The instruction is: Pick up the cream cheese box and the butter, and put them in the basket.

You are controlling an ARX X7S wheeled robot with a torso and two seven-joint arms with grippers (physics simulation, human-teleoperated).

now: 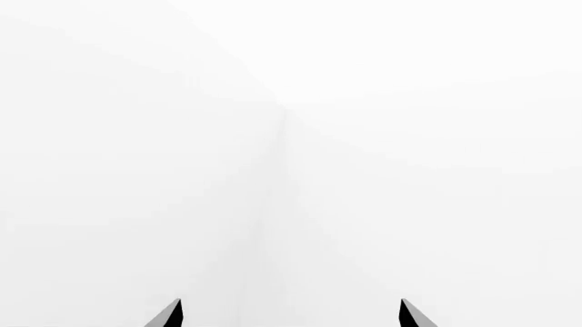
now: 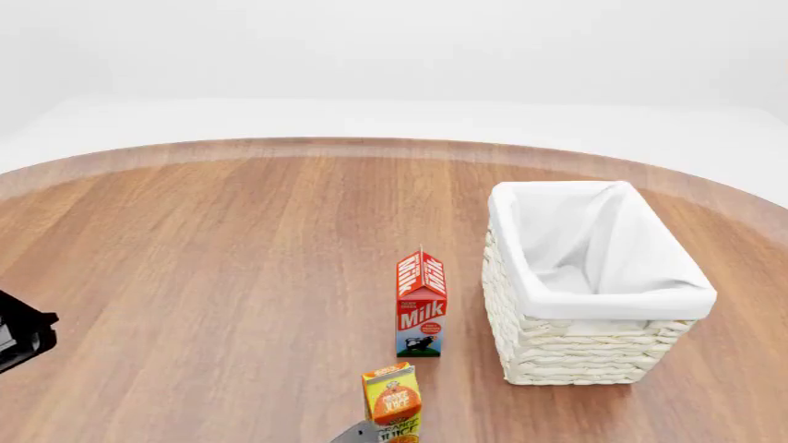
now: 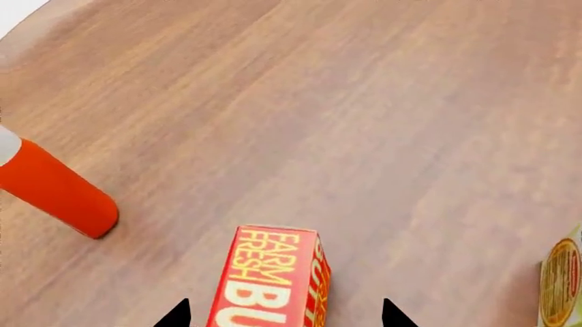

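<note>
On the round wooden table (image 2: 221, 268), the basket (image 2: 589, 346) sat to the right, its white liner folded over the rim and nothing visible inside it. Just left of it stood a milk carton (image 2: 420, 305), upright, apart from the wicker wall. Nearer than the milk, at the bottom edge of the head view, stood a juice carton (image 2: 391, 402), also upright and partly cut off by the frame. A dark piece of the left arm (image 2: 22, 330) showed at the left edge of that view.

The right wrist view looked down on the table, where the butter (image 3: 269, 278) lay on the wood with its red printed face up. The right gripper (image 3: 283, 315) had its two dark fingertips (image 3: 174, 316) spread wide, one on each side of the butter, with a gap on both sides; it had hold of nothing. An orange cylinder (image 3: 56, 191) with a white end lay apart from the butter, and a yellow-and-orange package (image 3: 562, 281) showed at the frame's edge on the other side.

The left gripper (image 1: 289, 315) showed only two dark tips (image 1: 167, 316), spread well apart against plain white, with nothing between them.

The cream cheese box was in none of the views.
</note>
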